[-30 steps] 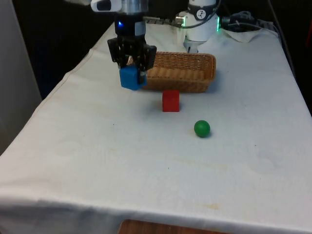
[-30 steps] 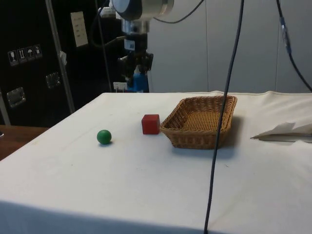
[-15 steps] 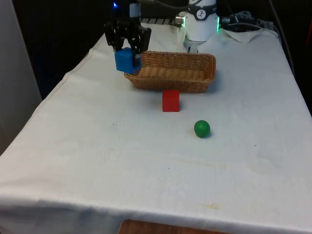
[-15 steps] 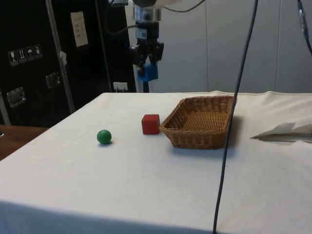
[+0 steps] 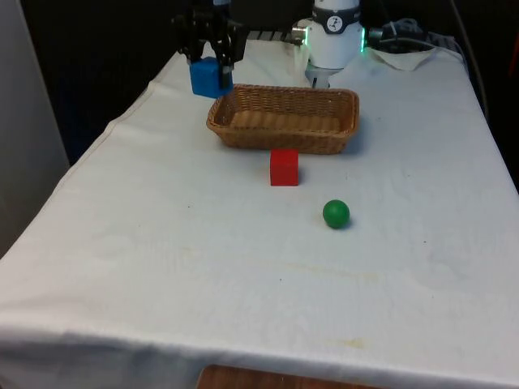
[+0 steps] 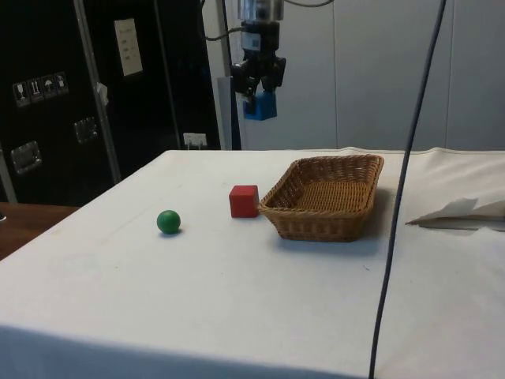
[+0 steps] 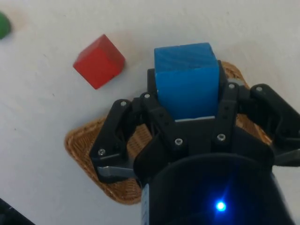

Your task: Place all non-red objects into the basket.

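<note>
My gripper [image 5: 208, 58] [image 6: 259, 88] hangs high above the table, shut on a blue cube [image 5: 207, 77] [image 6: 260, 106] [image 7: 187, 79]. It is above the corner of the wicker basket [image 5: 284, 118] [image 6: 323, 196] [image 7: 108, 173] at the front view's left. A red cube [image 5: 284, 167] [image 6: 244, 200] [image 7: 99, 61] rests on the cloth just in front of the basket. A green ball [image 5: 336, 213] [image 6: 168, 222] [image 7: 3, 24] lies farther out from the basket, beyond the red cube.
Crumpled white paper [image 6: 465, 212] lies on the cloth past the basket, near the robot base [image 5: 332, 49]. A black cable [image 6: 402, 189] hangs down across the side view. The table edge at the front view's left [image 5: 89, 154] runs near the gripper.
The gripper has risen with the blue cube and moved toward the robot's end of the table, from beside the basket's near corner to above its near left corner.
</note>
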